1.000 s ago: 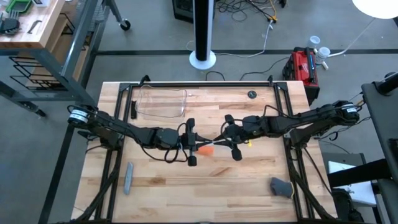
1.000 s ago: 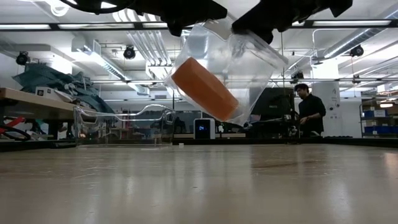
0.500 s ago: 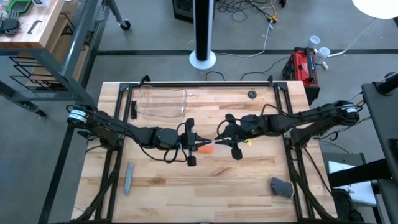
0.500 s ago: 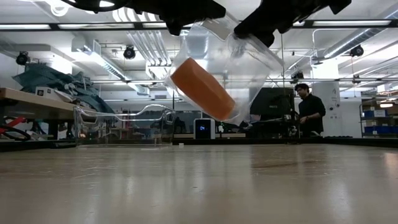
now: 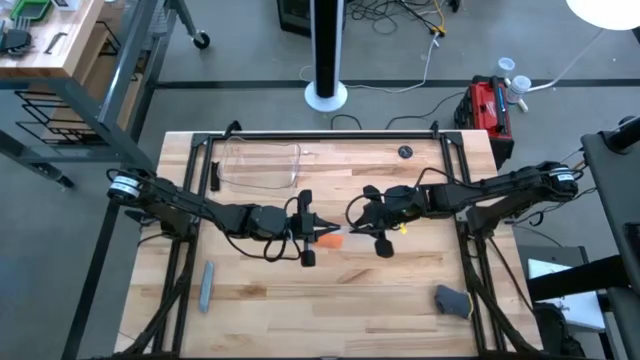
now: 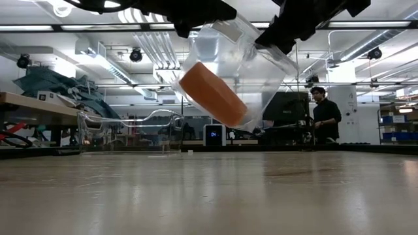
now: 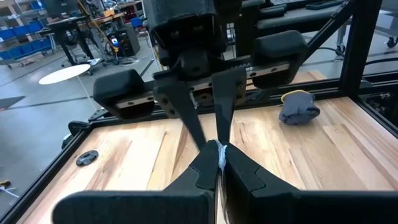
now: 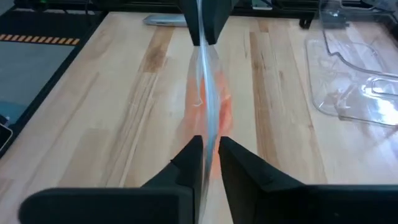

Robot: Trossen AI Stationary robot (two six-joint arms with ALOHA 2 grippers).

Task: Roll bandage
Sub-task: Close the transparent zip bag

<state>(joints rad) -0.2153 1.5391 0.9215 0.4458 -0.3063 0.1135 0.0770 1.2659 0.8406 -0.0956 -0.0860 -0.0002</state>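
Above the middle of the counter (image 5: 400,290), the bandage (image 6: 212,94) hung as an orange roll inside a clear plastic wrap (image 6: 251,62), lifted off the wood. The left end effector (image 5: 309,230) and the right end effector (image 5: 368,222) each pinched an opposite edge of the wrap, so the roll lay between them, its long axis tilted.

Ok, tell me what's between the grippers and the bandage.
The clear plastic wrap: the orange bandage sits sealed inside it, held above the table. The left gripper and right gripper pinch only the wrap's edges.
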